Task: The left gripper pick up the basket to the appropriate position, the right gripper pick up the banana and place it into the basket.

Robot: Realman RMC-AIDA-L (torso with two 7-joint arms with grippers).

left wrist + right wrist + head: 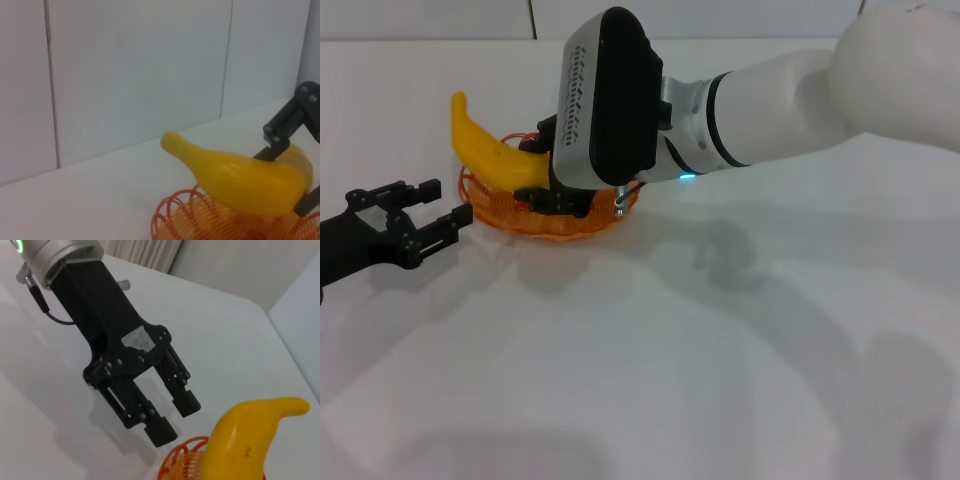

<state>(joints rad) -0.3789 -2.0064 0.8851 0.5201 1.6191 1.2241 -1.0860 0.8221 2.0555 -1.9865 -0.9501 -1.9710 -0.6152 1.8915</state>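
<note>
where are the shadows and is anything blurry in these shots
Head view: soft grey shadows of the right arm fall on the table toward the camera, and the nearest casing of that arm is blurred. Left wrist view: the banana and basket look slightly soft. Right wrist view: the left gripper casts a faint shadow below itself; the banana is close and soft.

Left gripper (pixel 432 211) sits low on its black arm at the robot's left, fingers spread apart, nothing between them. Right arm reaches across from the right, silver-white wrist bent down, right gripper (pixel 295 175) clamped on something with fingers on either side.
</note>
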